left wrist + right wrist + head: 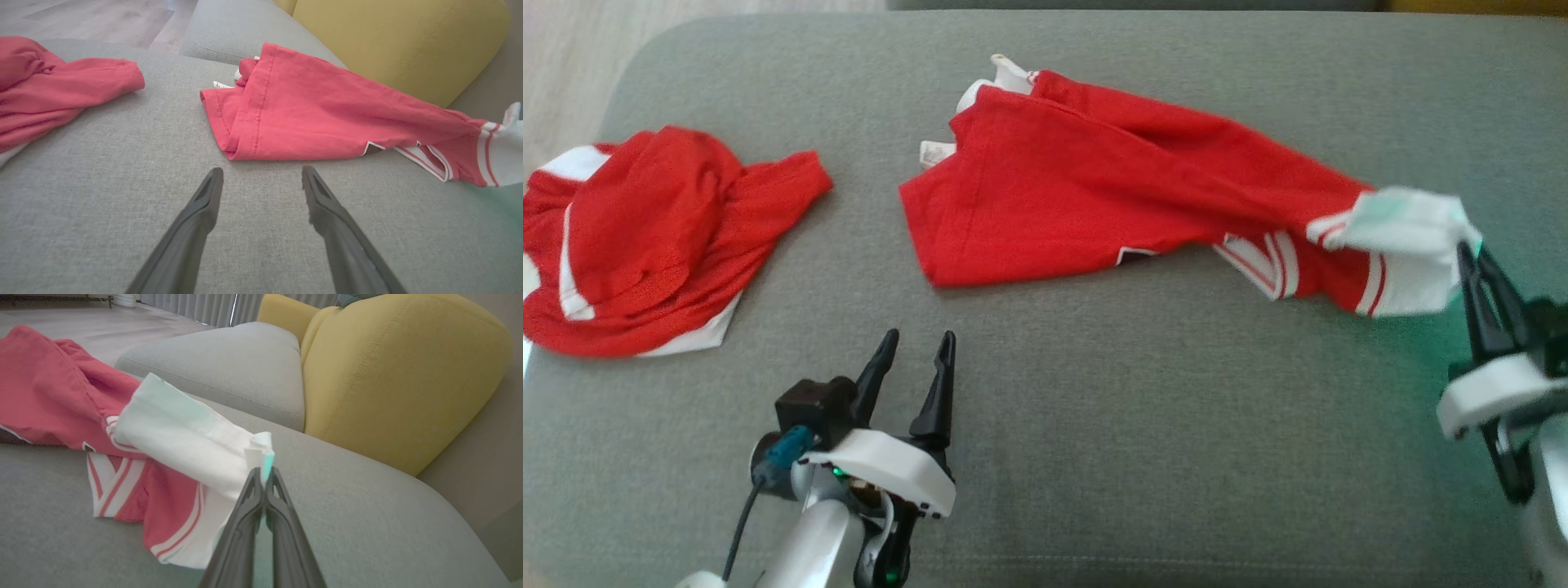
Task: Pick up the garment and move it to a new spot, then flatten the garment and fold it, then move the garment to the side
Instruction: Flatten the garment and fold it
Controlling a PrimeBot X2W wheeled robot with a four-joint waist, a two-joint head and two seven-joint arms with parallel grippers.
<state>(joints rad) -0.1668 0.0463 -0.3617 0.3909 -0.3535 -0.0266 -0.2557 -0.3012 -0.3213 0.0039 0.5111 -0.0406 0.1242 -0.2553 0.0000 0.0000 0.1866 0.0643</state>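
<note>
Well, the garment [1094,196], red with white striped trim, lies crumpled across the middle and right of the grey seat cushion [1094,425]. Its red hem points toward the middle, and its white end is held a little off the cushion at the right. The right gripper [1470,255] has its two dark fingers pressed together on that white edge, pinching a fold of it. The left gripper [919,347] stands with its fingers spread wide and holds nothing, over bare cushion just short of the red hem. Off to the left a second red garment [654,237] lies in a heap, well apart from the first. Behind, a yellow backrest [388,375] rises near the pinched end, with another grey cushion [229,363] beside it and wooden floor [102,16] beyond.
</note>
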